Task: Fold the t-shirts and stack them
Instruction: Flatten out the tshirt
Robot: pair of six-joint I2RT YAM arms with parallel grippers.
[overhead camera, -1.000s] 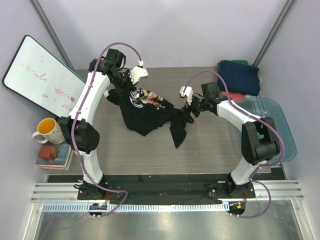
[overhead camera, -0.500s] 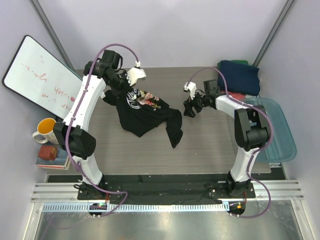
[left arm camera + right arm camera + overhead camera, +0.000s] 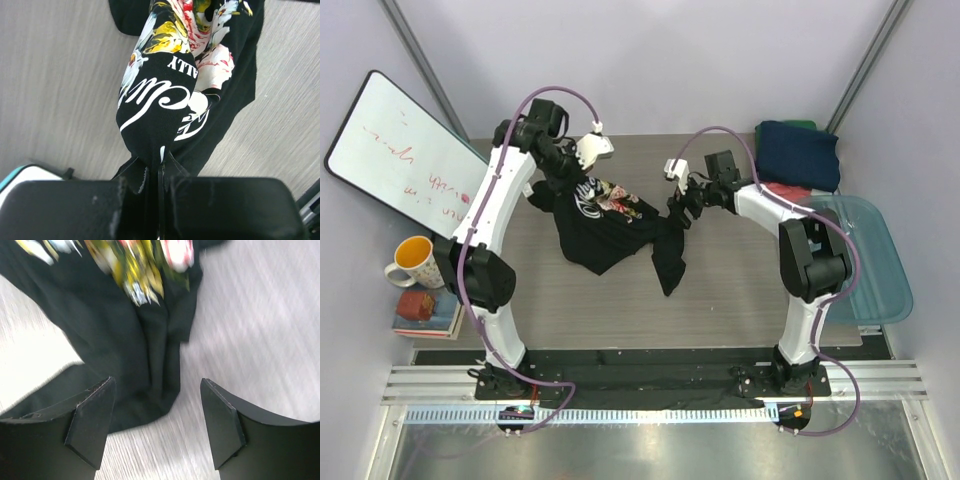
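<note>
black rose-print t-shirt (image 3: 610, 225): crumpled mid-counter (image 3: 740, 290), far-left end lifted | left pincer (image 3: 159, 172): pressed together, pinching a printed fold | right pincer (image 3: 157, 425): spread, hovering over the bunched right edge | handling: likely light, limp, drapes; grab hem or shoulder corner

The right gripper (image 3: 678, 208) swings left across the table, jaws narrowing yet apart, and now hangs over the black t-shirt (image 3: 605, 230), whose sleeve, stretched toward it a second ago, lies slack beneath its fingers.
</note>
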